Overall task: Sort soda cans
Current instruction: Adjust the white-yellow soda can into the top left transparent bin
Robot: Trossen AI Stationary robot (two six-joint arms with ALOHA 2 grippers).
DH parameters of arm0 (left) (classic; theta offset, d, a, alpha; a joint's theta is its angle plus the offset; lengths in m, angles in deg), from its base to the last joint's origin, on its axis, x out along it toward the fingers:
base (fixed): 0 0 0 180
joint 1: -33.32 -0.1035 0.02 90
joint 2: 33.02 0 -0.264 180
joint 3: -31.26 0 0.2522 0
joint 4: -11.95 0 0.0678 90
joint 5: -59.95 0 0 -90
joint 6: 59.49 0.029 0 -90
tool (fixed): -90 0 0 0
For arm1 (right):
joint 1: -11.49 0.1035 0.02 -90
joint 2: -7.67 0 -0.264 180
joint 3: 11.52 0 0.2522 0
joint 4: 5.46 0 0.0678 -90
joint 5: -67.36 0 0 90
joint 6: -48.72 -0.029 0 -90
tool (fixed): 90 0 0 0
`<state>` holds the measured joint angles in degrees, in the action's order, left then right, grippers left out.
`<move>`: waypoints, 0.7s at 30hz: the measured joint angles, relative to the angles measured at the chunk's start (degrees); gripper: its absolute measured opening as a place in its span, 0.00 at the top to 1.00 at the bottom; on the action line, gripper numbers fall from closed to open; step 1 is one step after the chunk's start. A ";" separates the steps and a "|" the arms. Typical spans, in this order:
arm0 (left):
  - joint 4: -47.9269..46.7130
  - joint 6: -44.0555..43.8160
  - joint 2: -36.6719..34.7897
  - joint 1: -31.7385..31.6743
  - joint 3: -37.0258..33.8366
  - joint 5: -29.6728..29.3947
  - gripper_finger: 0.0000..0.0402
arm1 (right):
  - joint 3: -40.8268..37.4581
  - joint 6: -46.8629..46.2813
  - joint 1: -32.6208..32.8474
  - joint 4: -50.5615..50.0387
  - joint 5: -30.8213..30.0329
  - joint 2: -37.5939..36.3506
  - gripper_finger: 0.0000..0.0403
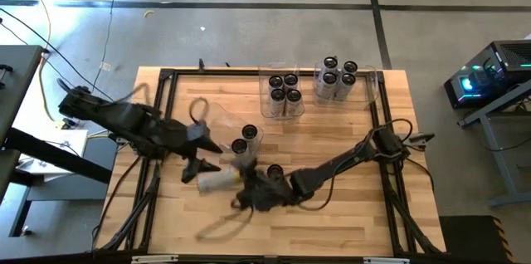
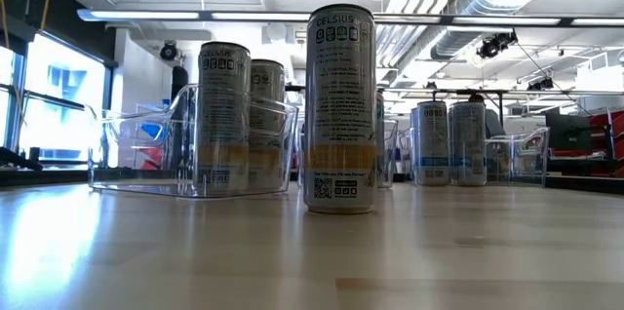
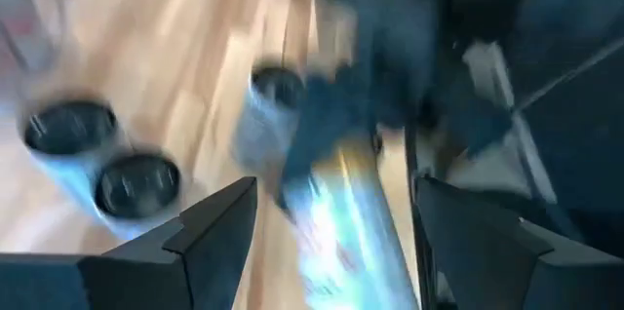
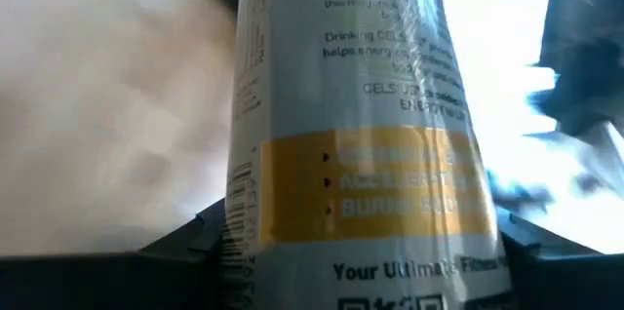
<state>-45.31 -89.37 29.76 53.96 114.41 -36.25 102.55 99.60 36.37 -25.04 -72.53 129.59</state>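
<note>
A silver-grey soda can with a yellow band (image 1: 217,179) lies nearly level in the air over the table's middle, with my right gripper (image 1: 242,183) shut on it. My left gripper (image 1: 204,158) stands open just left of it, its fingers (image 3: 219,237) on either side of the can (image 3: 341,222) without touching. Three cans stand upright: two side by side (image 1: 246,139) in a clear bin and one (image 1: 275,171) on the wood beside my right gripper. The nearest of them fills the middle of the low view (image 2: 340,110). My right gripper pinches the can's round side between its two fingers at the yellow band (image 4: 255,214), near the can's right end. It comes from the table's right, about level. The can sticks out toward the table's left, above the table.
Two clear plastic bins stand at the far edge: one (image 1: 267,105) holds several cans, the other (image 1: 373,90) several more. A dark frame (image 1: 166,81) runs around the tabletop. Free wood lies at the near right (image 1: 348,222).
</note>
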 joint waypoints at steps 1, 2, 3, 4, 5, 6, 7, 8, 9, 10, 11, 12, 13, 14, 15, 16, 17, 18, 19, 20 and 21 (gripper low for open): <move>0.78 0.86 -0.45 -0.01 0.10 -0.80 0.32 | -0.07 -0.65 0.18 -0.08 2.20 0.47 0.42; 0.91 1.61 -0.75 -0.03 0.08 -1.49 0.32 | -0.25 -0.91 0.39 -0.73 3.33 0.73 0.42; 0.93 2.23 -1.05 -0.07 0.02 -1.94 0.32 | -0.32 -0.91 0.51 -1.53 3.43 0.75 0.42; 1.15 3.03 -1.26 -0.07 -0.09 -2.33 0.32 | -0.30 -1.45 0.53 -1.02 3.10 0.65 0.42; 1.20 3.77 -1.38 -0.08 -0.25 -2.48 0.32 | -0.07 -2.86 0.36 -0.59 2.55 0.37 0.42; 1.12 4.34 -1.83 -0.13 -0.29 -3.00 0.32 | 0.04 -4.65 0.25 -0.55 2.10 0.05 0.42; 1.31 4.74 -2.84 -0.15 -0.28 -3.98 0.32 | 0.13 -6.41 0.05 -0.76 1.99 -0.30 0.42; 1.41 5.38 -4.03 -0.13 -0.23 -5.28 0.32 | 0.14 -8.33 -0.06 -1.40 1.98 -0.55 0.42; 1.39 6.33 -5.05 -0.06 -0.17 -6.69 0.32 | 0.14 -10.18 -0.05 -2.25 2.29 -0.58 0.42; 1.41 7.41 -6.07 0.27 -0.14 -8.03 0.32 | 0.10 -12.01 0.19 -3.40 2.69 -0.84 0.42; 1.32 8.93 -7.21 0.77 -0.14 -9.57 0.32 | -0.01 -13.56 0.60 -5.08 3.33 -1.23 0.42; 0.80 10.80 -8.05 1.74 -0.16 -11.29 0.32 | -0.10 -15.60 0.91 -6.91 4.15 -1.77 0.42; 0.19 12.29 -8.95 3.08 -0.16 -13.53 0.32 | -0.10 -17.24 1.39 -7.98 5.05 -2.51 0.42; -0.39 13.79 -9.98 4.79 -0.20 -16.37 0.32 | -0.10 -19.25 1.80 -9.11 6.22 -3.81 0.42; -0.73 14.98 -10.63 6.81 -0.34 -19.43 0.32 | -0.10 -20.73 2.21 -10.19 6.59 -5.26 0.42; -0.53 16.07 -11.35 9.02 -0.77 -22.39 0.32 | -0.07 -22.13 2.73 -11.14 6.06 -6.56 0.42; 0.06 17.13 -11.90 11.35 -1.64 -25.20 0.32 | 0.12 -23.53 3.16 -11.75 5.18 -7.71 0.42; 1.10 18.13 -12.35 13.63 -2.79 -27.75 0.32 | 0.28 -25.12 3.57 -12.29 4.46 -8.59 0.42; 2.57 19.17 -12.54 16.05 -4.17 -30.01 0.32 | 0.31 -26.89 4.06 -13.41 4.02 -9.30 0.42; 4.29 20.03 -12.67 18.43 -5.65 -32.11 0.32 | 0.30 -28.69 4.48 -15.07 3.57 -9.63 0.42; 6.28 20.85 -12.69 20.77 -7.37 -34.24 0.32 | 0.18 -30.09 4.93 -16.43 2.66 -9.72 0.42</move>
<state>-39.03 -68.51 17.08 74.73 107.04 -70.49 102.73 69.51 41.30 -41.48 -69.86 119.87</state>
